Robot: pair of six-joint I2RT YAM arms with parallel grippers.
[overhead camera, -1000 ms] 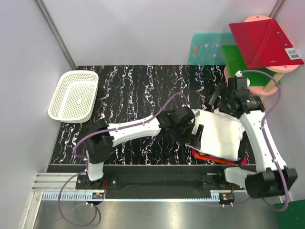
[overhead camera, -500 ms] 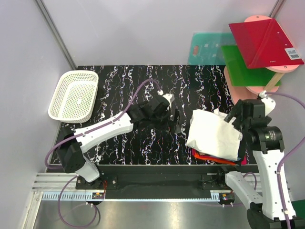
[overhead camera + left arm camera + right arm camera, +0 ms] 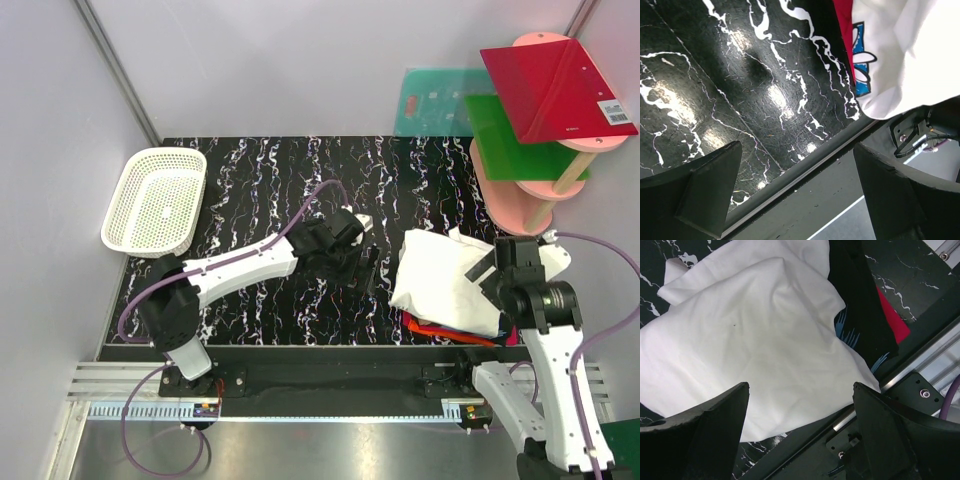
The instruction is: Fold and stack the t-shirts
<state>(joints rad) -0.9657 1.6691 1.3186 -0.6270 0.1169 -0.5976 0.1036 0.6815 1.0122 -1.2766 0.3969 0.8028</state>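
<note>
The white tee [image 3: 447, 280] lies on the black tee [image 3: 860, 325] and red tee [image 3: 892, 315], near right. The left gripper [image 3: 797, 147] and right gripper [image 3: 799, 390] stand open, apparently empty.

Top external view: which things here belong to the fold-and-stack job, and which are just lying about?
Job: white t-shirt, black t-shirt, red-orange t-shirt, piled together on the right.
Lying about: white mesh basket, coloured boards, pink stand.
</note>
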